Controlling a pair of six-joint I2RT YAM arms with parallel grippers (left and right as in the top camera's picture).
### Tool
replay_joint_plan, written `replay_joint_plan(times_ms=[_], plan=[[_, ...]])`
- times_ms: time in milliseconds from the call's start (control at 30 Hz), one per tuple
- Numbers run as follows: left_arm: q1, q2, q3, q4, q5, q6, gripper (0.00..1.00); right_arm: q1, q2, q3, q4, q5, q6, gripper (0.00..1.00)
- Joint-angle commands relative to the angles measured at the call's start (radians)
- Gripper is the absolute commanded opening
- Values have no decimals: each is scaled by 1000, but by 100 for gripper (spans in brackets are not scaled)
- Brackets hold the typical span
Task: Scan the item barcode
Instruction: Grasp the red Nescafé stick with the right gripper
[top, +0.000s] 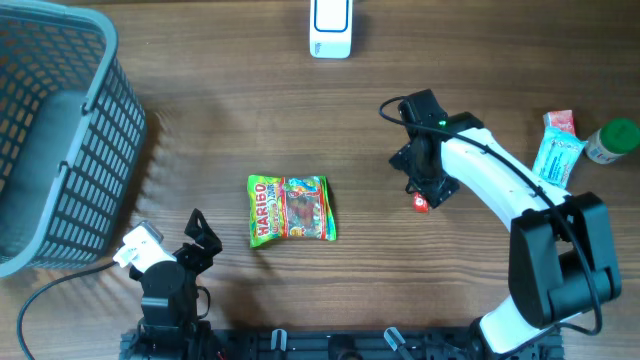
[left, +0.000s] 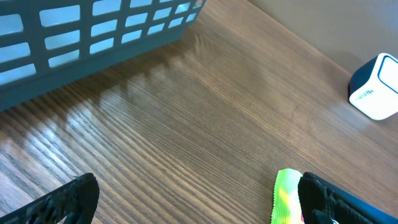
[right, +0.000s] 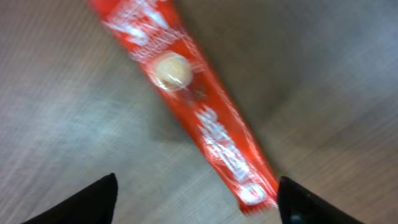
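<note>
Red snack packet (right: 186, 93) is lying flat on the table, nearer the robot than the white scanner (top: 330, 28) and off to its right. It is sitting slanted, so closing fingers may be catching only one end and letting it slip. Right gripper (right: 196, 196) is pointing down over it, wide open and holding nothing, while left gripper (left: 199, 193) is waiting open far from the scanner.
</note>
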Motion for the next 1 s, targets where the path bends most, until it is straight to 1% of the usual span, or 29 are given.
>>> replay_joint_plan(times_ms=[0, 100, 167, 233, 367, 433, 500, 600, 667, 700, 800, 833, 867, 900, 933, 967], plan=[[3, -9, 0, -3, 2, -6, 100, 0, 16, -3, 62, 114, -221, 91], [3, -9, 0, -3, 1, -6, 100, -2, 16, -3, 119, 189, -398, 97], [3, -9, 0, -4, 1, -6, 100, -2, 16, -3, 131, 192, -498, 97], [3, -9, 0, -3, 1, -6, 100, -2, 17, -3, 124, 186, -519, 97], [3, -9, 0, -3, 1, -6, 100, -2, 45, -11, 113, 182, -517, 98], [3, -9, 0, -4, 1, -6, 100, -2, 99, -28, 116, 126, -519, 99], [3, -9, 0, -4, 1, -6, 100, -2, 135, -29, 117, 84, -547, 92], [3, -9, 0, -3, 1, -6, 100, -1, 193, -29, 116, 5, -600, 85], [3, -9, 0, -3, 1, -6, 100, -1, 226, -29, 106, -7, -597, 84], [3, -9, 1, -3, 1, -6, 100, -1, 247, -29, 103, -11, -597, 78], [3, -9, 0, -3, 2, -6, 100, -1, 291, -29, 104, -16, -597, 47], [3, -9, 0, -4, 1, -6, 100, -1, 299, -29, 103, -16, -597, 33], [3, -9, 0, -3, 1, -6, 100, -2, 309, -29, 100, -23, -597, 24], [3, -9, 0, -4, 1, -6, 100, -1, 313, -29, 97, -33, -597, 8], [3, -9, 1, -3, 1, -6, 100, -1, 314, -29, 97, -47, -597, 5], [3, -9, 1, -4, 1, -6, 100, -1, 314, -28, 97, -78, -599, 5]])
